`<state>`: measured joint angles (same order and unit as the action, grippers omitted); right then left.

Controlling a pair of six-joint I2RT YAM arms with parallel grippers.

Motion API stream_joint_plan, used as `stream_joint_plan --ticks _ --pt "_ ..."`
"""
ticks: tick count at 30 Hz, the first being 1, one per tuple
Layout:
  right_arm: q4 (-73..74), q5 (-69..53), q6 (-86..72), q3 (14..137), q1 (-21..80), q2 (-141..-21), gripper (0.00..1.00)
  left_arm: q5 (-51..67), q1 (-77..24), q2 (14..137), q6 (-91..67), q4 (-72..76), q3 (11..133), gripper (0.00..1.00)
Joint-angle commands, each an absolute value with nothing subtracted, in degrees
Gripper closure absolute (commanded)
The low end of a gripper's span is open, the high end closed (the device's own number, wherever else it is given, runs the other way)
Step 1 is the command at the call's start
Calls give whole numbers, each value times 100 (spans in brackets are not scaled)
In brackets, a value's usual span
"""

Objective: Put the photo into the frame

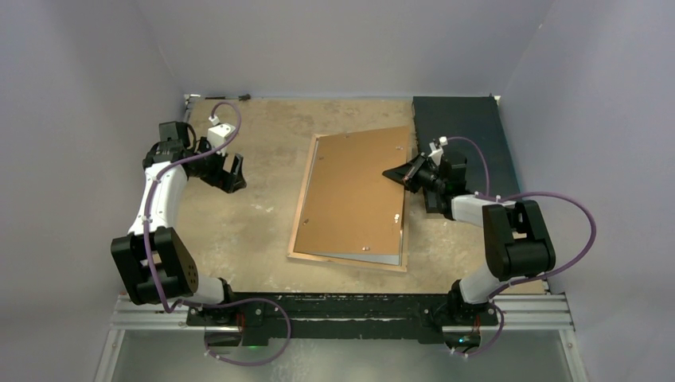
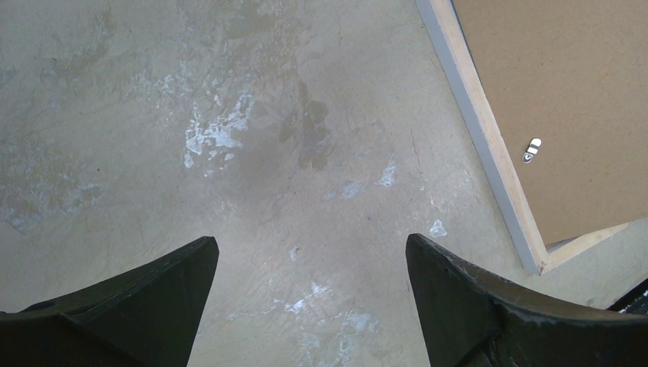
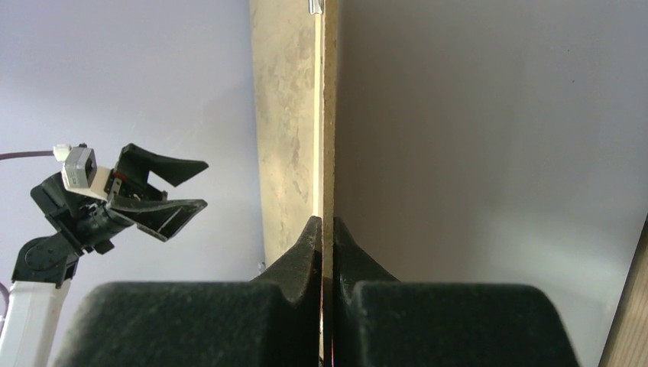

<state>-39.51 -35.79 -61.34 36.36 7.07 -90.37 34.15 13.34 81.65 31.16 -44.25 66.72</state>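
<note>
Right gripper (image 3: 324, 225) was pinched tight on the right edge of the backing board (image 1: 354, 191), which sat askew over the frame (image 1: 301, 215), back-up mid-table (image 1: 263, 159). Left gripper (image 2: 312, 252) hung wide open, left of the frame.

The backing board (image 1: 354, 191) covers the frame (image 1: 350, 262) opening; a pale sheet beneath shows along the front edge. Left wrist view cuts the frame at top and right.
</note>
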Motion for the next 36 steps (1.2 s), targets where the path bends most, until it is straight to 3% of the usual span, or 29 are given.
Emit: stream_joint_plan --ticks 1,22,34,36 --pt "-4115 -3912 -6072 3720 716 -8852 100 3447 1294 8119 3230 -4395 6635 8" --pt "-3424 -4140 -5268 4532 712 -9413 100 3467 1282 8125 3209 -4405 6689 7" --pt "-2419 -3712 -4542 4640 738 -9445 65 3476 1276 8200 3216 -4349 6656 6" --pt "-2240 -3483 -4432 4658 759 -9375 51 3488 1273 8200 3218 -4342 6645 6"
